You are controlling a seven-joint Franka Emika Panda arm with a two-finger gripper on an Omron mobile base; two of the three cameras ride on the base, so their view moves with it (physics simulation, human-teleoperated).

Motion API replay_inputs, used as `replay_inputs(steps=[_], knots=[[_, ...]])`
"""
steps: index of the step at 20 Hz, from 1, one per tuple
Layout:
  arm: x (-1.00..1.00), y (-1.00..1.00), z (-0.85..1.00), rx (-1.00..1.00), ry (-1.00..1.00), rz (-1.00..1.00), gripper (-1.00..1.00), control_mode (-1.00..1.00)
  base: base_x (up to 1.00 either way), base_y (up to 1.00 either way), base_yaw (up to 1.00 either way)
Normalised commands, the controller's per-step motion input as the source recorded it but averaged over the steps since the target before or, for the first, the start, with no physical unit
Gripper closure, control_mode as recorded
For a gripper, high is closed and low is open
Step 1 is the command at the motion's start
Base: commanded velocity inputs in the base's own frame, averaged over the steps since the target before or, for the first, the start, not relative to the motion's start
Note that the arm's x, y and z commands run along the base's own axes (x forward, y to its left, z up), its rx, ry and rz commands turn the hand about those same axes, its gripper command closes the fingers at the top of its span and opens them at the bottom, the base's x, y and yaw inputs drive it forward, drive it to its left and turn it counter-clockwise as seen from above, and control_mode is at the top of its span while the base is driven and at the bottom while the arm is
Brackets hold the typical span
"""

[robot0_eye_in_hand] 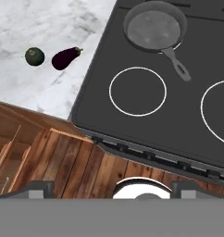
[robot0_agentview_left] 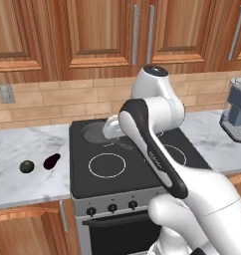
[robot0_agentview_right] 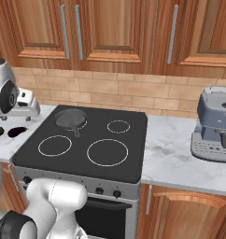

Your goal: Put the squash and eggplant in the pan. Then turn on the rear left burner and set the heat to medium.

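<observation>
Squash and eggplant both lie loose on the marble bench, not yet touched. Claw jaws stand wide apart and carry nothing. Only the two tips show, at the 7 and 5 o'clock corners of the hand view. The hand hangs high over the stove's front edge and looks down; presumably a survey pose that takes in both vegetables and the pan at once.

Outward from the claw, hand view: cooktop fills 12 to 3 o'clock. The front left ring sits near centre. The pan lies at 1 o'clock, its handle pointing back toward the claw. It rests on the rear left burner, whose white outline peeks past the pan rim. So the pan is already where the heat will go; it needs no moving.

Eggplant at 10 o'clock, squash just beside it on the far side from the stove, close together but apart. Neither touches the cooktop edge.

Judgement: the first pick has not begun. The eggplant is nearer the stove and lies aslant, so the jaws would need to cross its short width. The squash is round and may roll if nudged. Knobs run along the stove front, for later.
</observation>
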Motion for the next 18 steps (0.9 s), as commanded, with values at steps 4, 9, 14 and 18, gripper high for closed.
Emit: replay_inputs(steps=[4, 9, 14, 18], knots=[[-0.01, 0.67, -0.11, 0.04, 0.0, -0.02, -1.0, -1.0, 0.0, 0.0, 0.0], [0.0, 0.67, -0.1, 0.02, -0.01, -0.2, -1.0, -1.0, 0.0, 0.0, 0.0], [0.0, 0.25, -0.13, 0.0, -0.01, -0.35, -1.0, -1.0, 0.0, 0.0, 0.0], [0.01, 0.05, -0.17, 0.0, 0.0, -0.38, -1.0, -1.0, 0.0, 0.0, 0.0]])
